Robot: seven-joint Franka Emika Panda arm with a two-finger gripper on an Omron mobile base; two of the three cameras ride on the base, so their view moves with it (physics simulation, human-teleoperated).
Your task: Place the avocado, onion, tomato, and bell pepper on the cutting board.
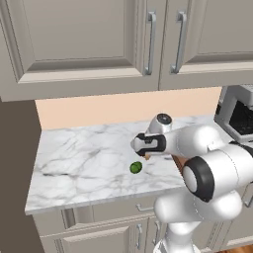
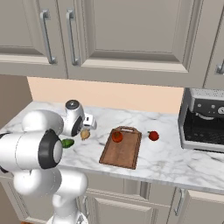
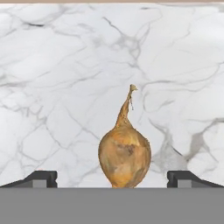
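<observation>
**Open jaws lining up over the onion**

The gripper [image 3: 112,178] is hanging over the marble counter [image 1: 84,158] with its jaws spread wide and nothing between them yet. In the hand view the onion [image 3: 124,161] is sitting squarely in the gap, its bulb roughly midway between the two tips and its thin stem pointing away from the hand. From the right base view the onion [image 2: 85,134] is lying just beyond the wrist, on bare counter beside the cutting board [image 2: 122,151].

Looking at the base views: the avocado [image 1: 136,168] is resting close by on the counter, off to one side of the hand. One tomato-red ball [image 2: 117,137] is already sitting on the board, while a second red item [image 2: 153,136], probably the bell pepper, is waiting on the counter past the board's far edge.

The risks, as I'm judging them: that bulb is round and slick-looking, so jaws closing too high, near the tapering neck, could squeeze it out and send it rolling. Coming down off-centre could let one tip nudge it sideways toward the avocado. And a shallow grip might drop it on the way to the board.
</observation>
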